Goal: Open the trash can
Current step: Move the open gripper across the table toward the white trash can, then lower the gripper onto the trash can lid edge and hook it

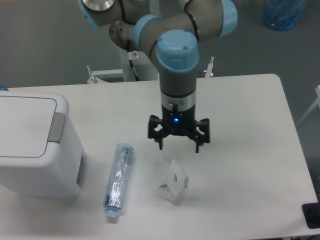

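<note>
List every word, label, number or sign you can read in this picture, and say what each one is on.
No text can be read.
Small red and white sticker on the white robot base column: too small to read.
Crumpled clear wrapper on the table: faint marks, too blurred to read.
Plastic bottle: no label visible.
Trash can: plain lid and grey tab, no writing.
Gripper: only a blue light, no text.

My gripper (178,141) hangs wide apart above the wrapper (172,181) — bin (35,145) lid shut, bottle (118,181) flat between.
</note>
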